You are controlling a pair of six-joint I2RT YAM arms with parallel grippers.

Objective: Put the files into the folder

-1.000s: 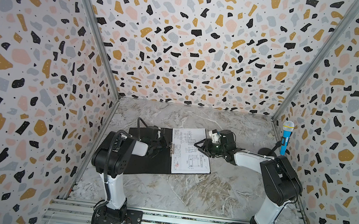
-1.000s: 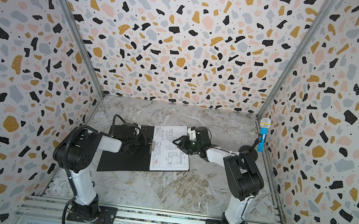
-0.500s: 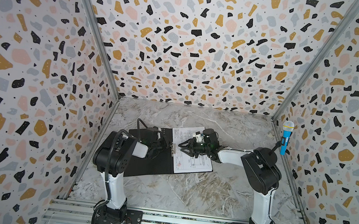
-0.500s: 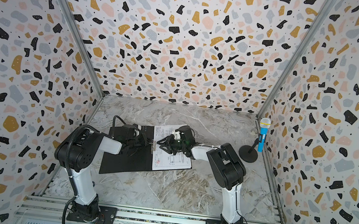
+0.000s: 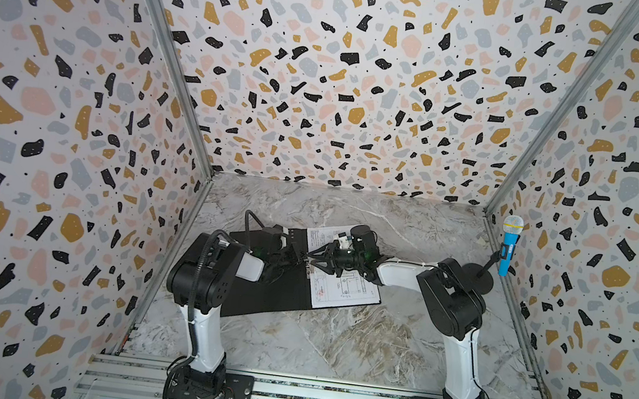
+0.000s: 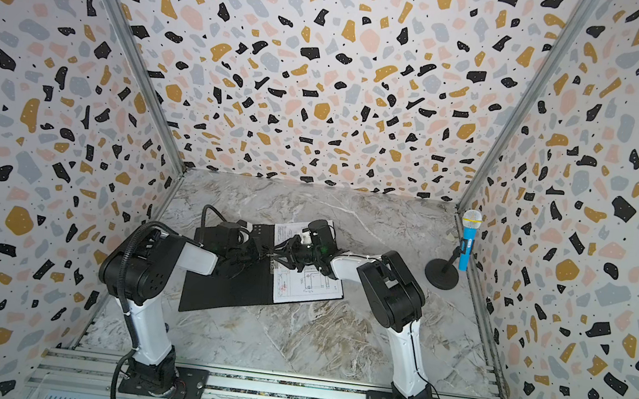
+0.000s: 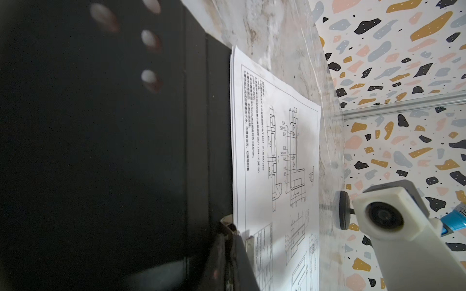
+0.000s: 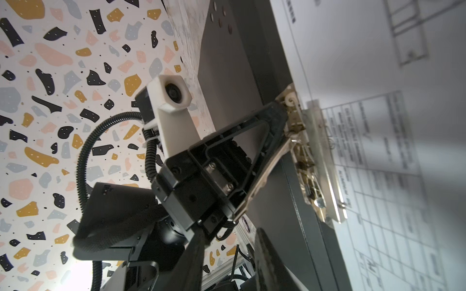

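left fingers (image 8: 272,116) — closed at metal clip (image 8: 315,163) | right fingers (image 8: 267,259) — narrowly apart | files (image 5: 343,292) flat on black folder (image 5: 267,294)

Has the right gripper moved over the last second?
Yes. In both top views the right gripper has moved left, away from the blue microphone, across the files towards the spine of the folder.

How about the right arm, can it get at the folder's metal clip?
Probably yes: the right claw hovers open beside the metal clip, though the left claw, shut there, crowds it.
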